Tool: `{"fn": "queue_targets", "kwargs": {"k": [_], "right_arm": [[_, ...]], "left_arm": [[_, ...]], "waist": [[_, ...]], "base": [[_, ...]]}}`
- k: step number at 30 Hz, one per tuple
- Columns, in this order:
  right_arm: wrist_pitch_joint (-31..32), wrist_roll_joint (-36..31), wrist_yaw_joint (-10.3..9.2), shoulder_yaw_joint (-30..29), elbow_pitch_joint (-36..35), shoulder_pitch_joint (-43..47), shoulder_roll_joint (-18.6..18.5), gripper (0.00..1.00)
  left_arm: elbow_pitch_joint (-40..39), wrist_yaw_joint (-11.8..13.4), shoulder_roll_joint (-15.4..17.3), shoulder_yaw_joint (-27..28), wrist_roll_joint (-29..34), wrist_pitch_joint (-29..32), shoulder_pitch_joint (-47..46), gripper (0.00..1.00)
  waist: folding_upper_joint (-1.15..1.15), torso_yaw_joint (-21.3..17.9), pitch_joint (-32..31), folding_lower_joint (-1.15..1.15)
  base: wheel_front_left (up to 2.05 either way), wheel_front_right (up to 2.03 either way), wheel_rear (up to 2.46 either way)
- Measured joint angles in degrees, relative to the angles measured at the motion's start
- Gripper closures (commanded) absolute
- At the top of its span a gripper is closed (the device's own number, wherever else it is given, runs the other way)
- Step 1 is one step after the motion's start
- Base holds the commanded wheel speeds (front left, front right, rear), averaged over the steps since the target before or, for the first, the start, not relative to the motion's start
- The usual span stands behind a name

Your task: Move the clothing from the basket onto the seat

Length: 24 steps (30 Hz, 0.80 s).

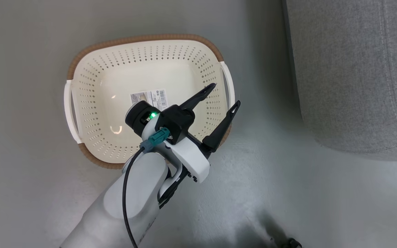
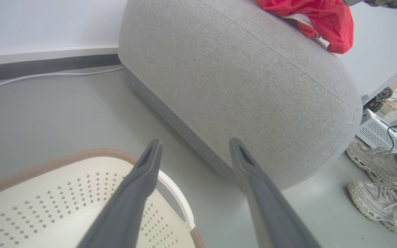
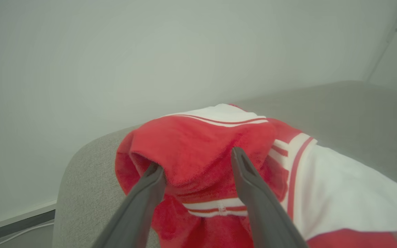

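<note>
The cream basket (image 1: 143,38) with its brown rim stands on the floor, and only a label (image 1: 149,99) shows on its bottom. My left gripper (image 1: 225,94) hangs open over the basket's right side, nothing between its fingers; the left wrist view shows those fingers (image 2: 195,144) above the basket's wall (image 2: 47,203). Red clothing (image 3: 202,144) with white stripes lies bunched on the grey seat (image 3: 339,110). My right gripper (image 3: 195,160) stands open, with a fold of that fabric between its spread fingers. From the left wrist the clothing (image 2: 322,17) sits on top of the seat (image 2: 239,79).
The seat (image 1: 350,75) rises right of the basket, with a strip of grey floor between. A person's feet in pale shoes (image 2: 374,162) stand past the seat's end, near a white perforated box (image 2: 377,132). A white cable (image 2: 47,75) runs along the wall's foot.
</note>
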Motion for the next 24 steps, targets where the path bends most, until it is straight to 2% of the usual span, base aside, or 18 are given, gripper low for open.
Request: {"fn": "queue_targets", "kwargs": {"k": [9,17,24], "right_arm": [[0.00,8.66,0.00,6.17,-5.14,8.70,-0.92,0.00],[0.00,10.33,0.00,10.18,-8.83,15.18,-1.41,0.00],[0.01,10.71,0.00,16.27,-13.72,21.80,-1.70,0.00]], "left_arm": [[-1.01,0.00,-0.16,4.14,-0.10,0.00,3.21,0.00],[-1.27,0.02,-0.34,8.87,-0.10,0.00,7.49,0.00],[-1.31,0.63,-0.46,12.21,0.09,0.01,12.11,0.00]], "waist": [[0.00,1.23,-6.00,0.00],[0.00,3.12,-12.83,0.00],[0.00,5.41,-19.19,-0.01]], "base": [[0.00,0.00,0.00],[0.00,0.00,0.00],[0.00,0.00,0.00]]}}
